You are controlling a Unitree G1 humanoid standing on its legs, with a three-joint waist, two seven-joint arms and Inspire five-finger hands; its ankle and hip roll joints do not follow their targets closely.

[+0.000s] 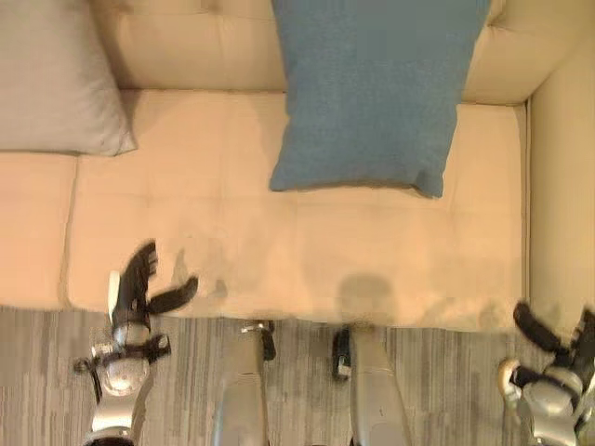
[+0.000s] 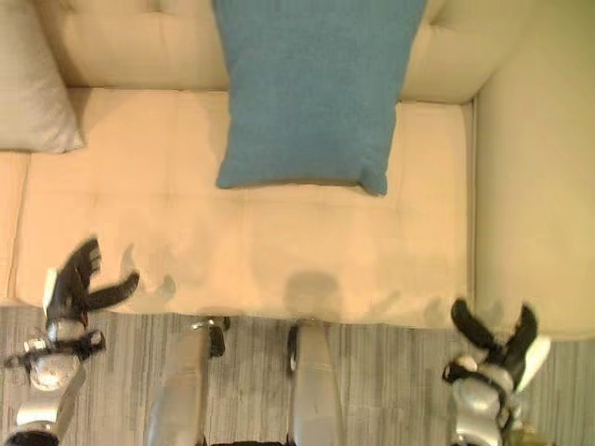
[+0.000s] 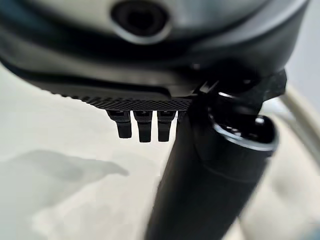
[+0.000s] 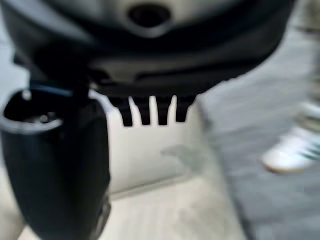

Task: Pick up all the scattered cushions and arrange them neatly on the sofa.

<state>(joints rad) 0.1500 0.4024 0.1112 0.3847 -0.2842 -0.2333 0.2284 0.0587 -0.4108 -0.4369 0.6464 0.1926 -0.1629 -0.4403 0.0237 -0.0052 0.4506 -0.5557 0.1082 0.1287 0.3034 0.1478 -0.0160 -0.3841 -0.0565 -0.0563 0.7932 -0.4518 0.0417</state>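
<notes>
The big blue cushion point(image 1: 372, 93) is already on the cream sofa point(image 1: 279, 232), leaning up against the back of it near the armrest on the robot's right. A grey cushion point(image 1: 51, 79) sits on the sofa too, over on the robot's left, also by the back. So two cushions look put away, and I think that part of the job is done. The robot's left hand point(image 1: 135, 288) hangs just over the front edge of the seat with its fingers straight and its thumb sticking out, holding nothing. Its right hand point(image 2: 497, 348) is down by the sofa's front corner, fingers spread apart, empty as well. A person's white shoe point(image 4: 292, 152) shows on the grey striped floor point(image 1: 446, 372). I can't see any cushion lying on the floor here, so I can't tell if more are left to pick up.
</notes>
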